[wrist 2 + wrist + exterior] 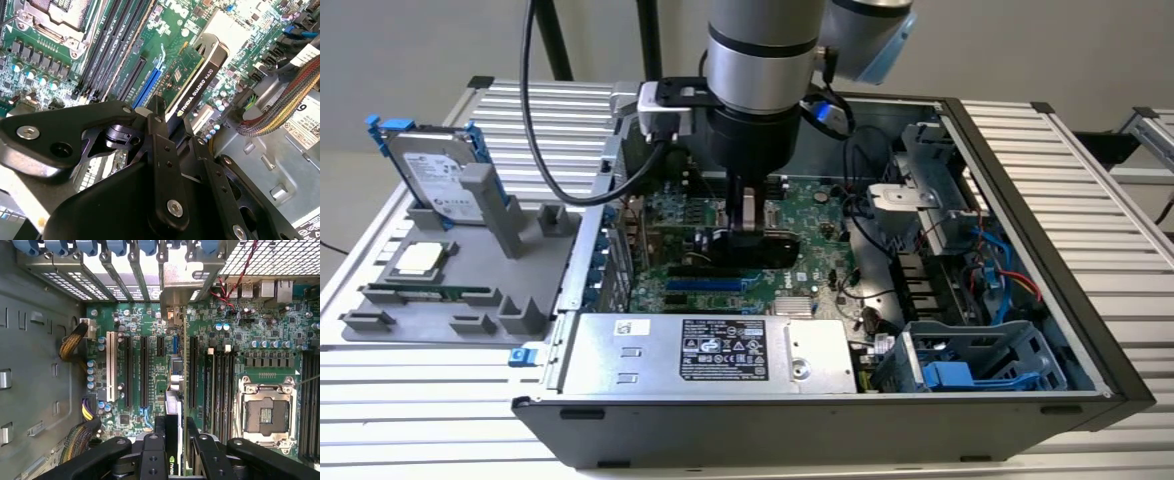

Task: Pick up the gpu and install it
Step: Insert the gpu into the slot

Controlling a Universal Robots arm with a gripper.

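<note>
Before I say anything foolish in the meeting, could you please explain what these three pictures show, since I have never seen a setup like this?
Gladly. The exterior view looks from off to one side: a grey robot arm reaches down into an open computer case on a slatted metal table. The other two pictures come from cameras riding near the arm's wrist, looking down past its black claw at the green main board.

The claw is shut on the gpu, a thin card held on edge above the board's long slots.

Towards the exterior view's left, a grey holder carries a silver hard drive, a square chip and a narrow memory stick.
</note>
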